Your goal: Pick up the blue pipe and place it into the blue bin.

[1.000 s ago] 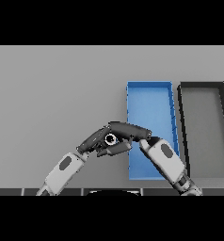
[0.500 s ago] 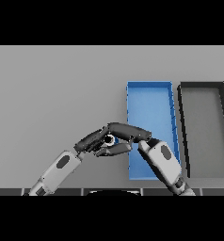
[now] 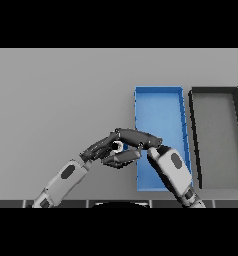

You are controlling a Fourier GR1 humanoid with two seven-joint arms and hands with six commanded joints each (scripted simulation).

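Observation:
The blue bin point(image 3: 158, 90) lies right of centre, long side running away from me, nothing showing inside. Left of its near half, my right hand point(image 3: 141, 138) reaches leftward from the lower right. Its fingers and thumb are curled round the pipe point(image 3: 117, 146). Only a small pale ring end of the pipe and a bit of its blue body show between them; the rest is hidden. The right forearm covers the bin's near right corner. My left hand point(image 3: 97, 149) comes in from the lower left, fingers relaxed, its tips close against the right hand.
A black bin point(image 3: 214, 90) of the same shape lies directly right of the blue bin. Grey tabletop stretches to the left and to the far side.
The right hand's fingers have flattened and drawn in over the pipe. Both hands have barely shifted.

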